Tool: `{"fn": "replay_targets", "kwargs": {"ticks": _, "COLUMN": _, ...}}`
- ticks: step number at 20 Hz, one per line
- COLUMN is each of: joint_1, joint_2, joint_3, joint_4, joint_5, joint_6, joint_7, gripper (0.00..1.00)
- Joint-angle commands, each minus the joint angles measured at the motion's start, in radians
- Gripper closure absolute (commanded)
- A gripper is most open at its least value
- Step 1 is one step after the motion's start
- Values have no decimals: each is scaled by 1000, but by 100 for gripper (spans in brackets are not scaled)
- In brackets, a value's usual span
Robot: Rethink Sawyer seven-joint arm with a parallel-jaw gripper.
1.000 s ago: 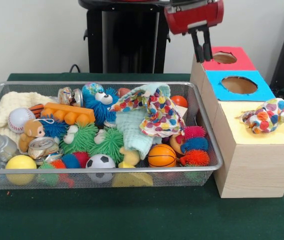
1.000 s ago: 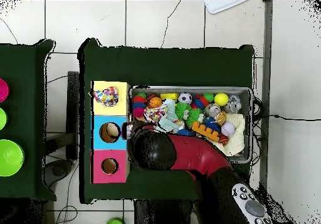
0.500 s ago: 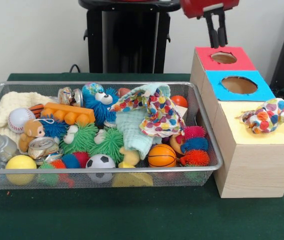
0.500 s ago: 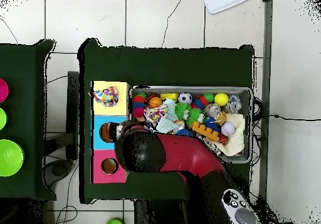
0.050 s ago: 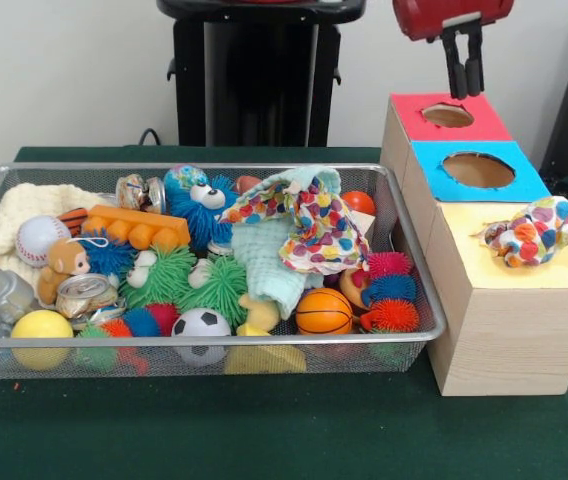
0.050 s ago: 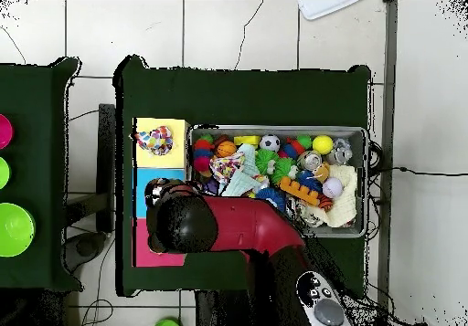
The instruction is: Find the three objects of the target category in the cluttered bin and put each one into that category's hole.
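Observation:
My gripper (image 5: 466, 90) hangs well above the blue-topped section, over its hole (image 5: 448, 115). Its two black fingers stand close together and nothing shows between them. The wooden box also has a red section with a hole (image 5: 478, 168) and a yellow section where a polka-dot cloth (image 5: 536, 232) lies bunched. In the overhead view the arm's head (image 6: 183, 226) covers the red section and hides the gripper; the blue hole (image 6: 155, 192) shows partly. In the wire bin (image 5: 194, 341) another polka-dot cloth (image 5: 309, 225) lies on a pale green cloth (image 5: 269, 265).
The bin holds a cream cloth (image 5: 24, 210), several balls, spiky rubber toys, cans, an orange tray (image 5: 136, 227) and small plush toys. Seen from above, the bin (image 6: 274, 129) sits right of the box. Green and pink bowls (image 6: 14, 229) stand on a table at the left.
The gripper has moved from the bin's corner beside the box to above the blue hole, rising a little. From above, the arm's head slid left over the red section.

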Motion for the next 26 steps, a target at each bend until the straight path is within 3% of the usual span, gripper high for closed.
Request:
{"fn": "replay_targets", "kwargs": {"ticks": 1, "joint_1": 26, "joint_2": 75, "joint_3": -132, "joint_4": -118, "joint_5": -110, "joint_6": 70, "joint_7": 99, "gripper": 100}}
{"fn": "replay_targets", "kwargs": {"ticks": 6, "joint_1": 42, "joint_2": 126, "joint_3": -197, "joint_4": -188, "joint_5": -208, "joint_6": 66, "joint_7": 58, "gripper": 100}}
{"fn": "replay_targets", "kwargs": {"ticks": 7, "joint_1": 35, "joint_2": 127, "joint_3": -188, "joint_4": -194, "joint_5": -230, "joint_6": 48, "joint_7": 50, "gripper": 0}}
{"fn": "replay_targets", "kwargs": {"ticks": 12, "joint_1": 47, "joint_2": 148, "joint_3": -215, "joint_4": -246, "joint_5": -280, "joint_6": 35, "joint_7": 54, "gripper": 0}}
{"fn": "replay_targets", "kwargs": {"ticks": 21, "joint_1": 101, "joint_2": 153, "joint_3": -291, "joint_4": -283, "joint_5": -368, "joint_6": 171, "joint_7": 46, "gripper": 0}}
{"fn": "replay_targets", "kwargs": {"ticks": 26, "joint_1": 130, "joint_2": 176, "joint_3": -316, "joint_4": -301, "joint_5": -388, "joint_6": 153, "joint_7": 71, "gripper": 0}}
